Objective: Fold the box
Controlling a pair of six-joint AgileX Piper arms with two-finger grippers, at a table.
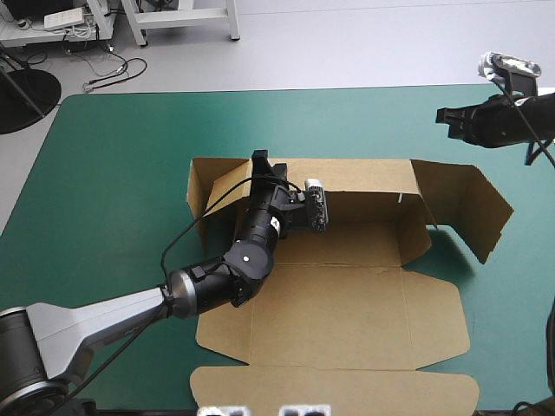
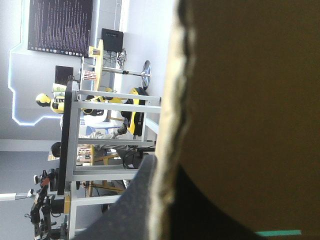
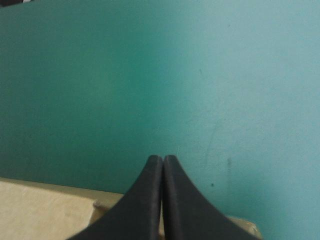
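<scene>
The brown box lies open in the middle of the teal-green cover, its back wall raised and its lid flat toward the near edge. My left gripper sits at the left end of that back wall, shut on the box. In the left wrist view the board's edge runs between the black fingers. My right gripper hovers beyond the box's far right corner, apart from it. Its fingers meet in one arch over bare cover, with a strip of the box beneath them.
The box's right side flap stands angled outward toward the table's right edge. The lid's front flap reaches the near edge. Bare teal-green cover stretches left of the box and along the far side.
</scene>
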